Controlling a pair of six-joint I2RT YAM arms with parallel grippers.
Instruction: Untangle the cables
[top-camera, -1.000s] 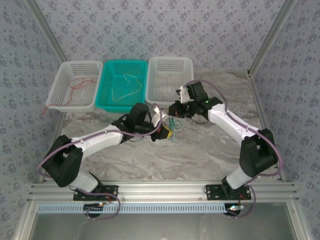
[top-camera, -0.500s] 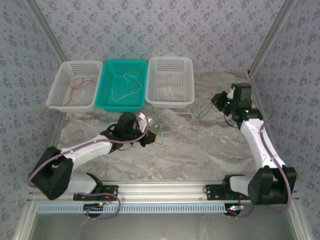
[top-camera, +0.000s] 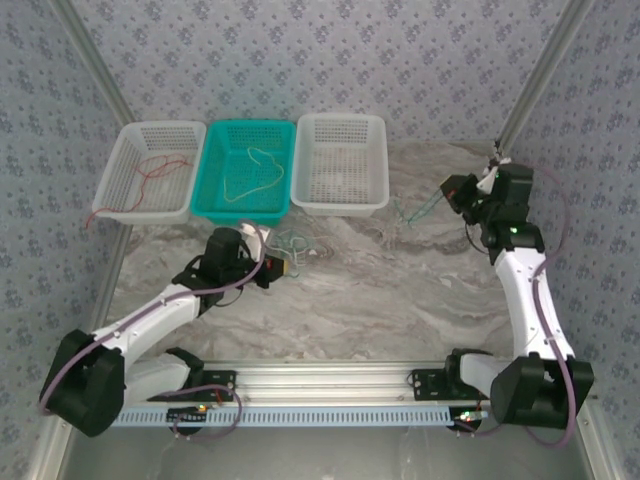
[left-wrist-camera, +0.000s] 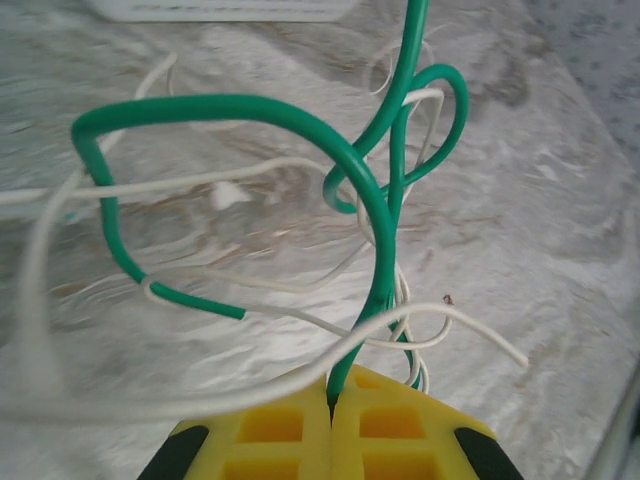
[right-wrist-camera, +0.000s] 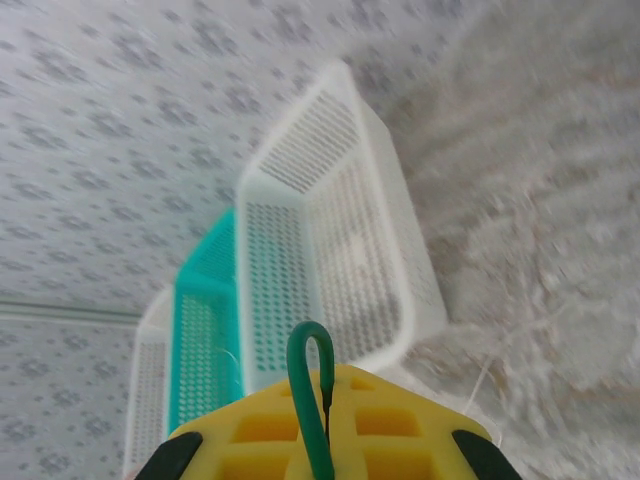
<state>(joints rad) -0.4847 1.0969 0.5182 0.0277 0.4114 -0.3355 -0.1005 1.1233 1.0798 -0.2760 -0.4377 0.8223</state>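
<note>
Left wrist view: the left gripper (left-wrist-camera: 330, 405) is clamped shut on a green cable (left-wrist-camera: 300, 112) looped through pale cables (left-wrist-camera: 200, 186) just above the table (left-wrist-camera: 530, 200). Both arms have swung apart from the centre within the last second, likely teasing the knot open. The right gripper (top-camera: 452, 192), its arm extended far right, pinches a green strand (right-wrist-camera: 305, 365) tight.

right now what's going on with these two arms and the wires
Both arms are working a tangle of thin cables. The left gripper is shut on a green cable wound up with white cables. The right gripper is shut on a green strand at the right side of the table. A red cable sits in the left white basket, a pale cable in the teal basket.
</note>
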